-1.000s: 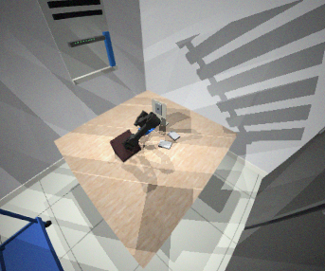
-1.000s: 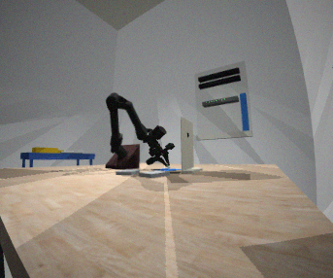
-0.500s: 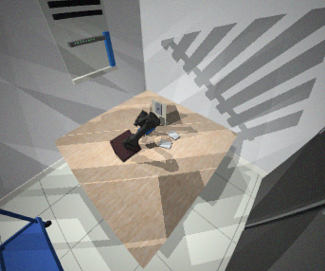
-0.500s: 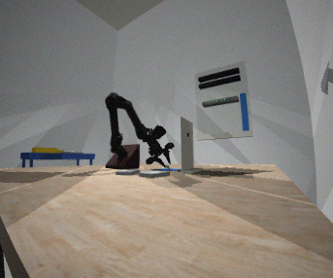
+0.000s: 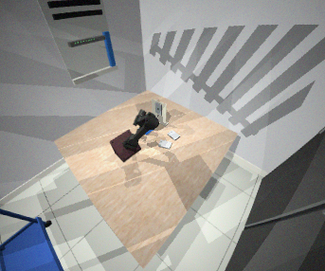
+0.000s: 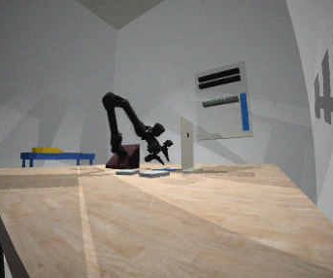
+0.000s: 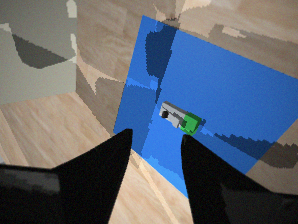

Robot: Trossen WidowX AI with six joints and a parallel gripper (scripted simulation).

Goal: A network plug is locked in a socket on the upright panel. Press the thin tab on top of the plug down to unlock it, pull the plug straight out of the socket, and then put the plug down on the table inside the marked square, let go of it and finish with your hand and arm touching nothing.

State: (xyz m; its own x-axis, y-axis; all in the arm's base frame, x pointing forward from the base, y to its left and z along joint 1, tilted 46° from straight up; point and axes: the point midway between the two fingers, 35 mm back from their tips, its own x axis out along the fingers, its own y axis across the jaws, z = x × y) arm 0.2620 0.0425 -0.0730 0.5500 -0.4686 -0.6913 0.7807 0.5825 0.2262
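Observation:
The plug point(image 7: 172, 114), grey with a green end, lies on the blue marked square point(image 7: 215, 75) point(image 5: 149, 133) point(image 6: 172, 169) on the table, out of the socket. My gripper point(image 7: 157, 138) point(image 6: 166, 162) is open. Its fingers stand apart, with nothing held between them. The plug lies beyond the fingertips in the wrist view, its green end close to the right fingertip; whether they touch I cannot tell. The upright panel point(image 6: 187, 151) point(image 7: 30, 85) point(image 5: 164, 114) stands beside the square. The plug is too small to make out in the top and exterior views.
Two flat pale plates point(image 5: 173, 135) point(image 5: 165, 144) lie on the table point(image 5: 124, 189) point(image 6: 185, 228) near the square. A dark red base block point(image 5: 119, 151) point(image 6: 132, 156) is under the arm. A wall board point(image 6: 224, 121) hangs behind, and a blue cart point(image 5: 29, 246) stands beyond the table.

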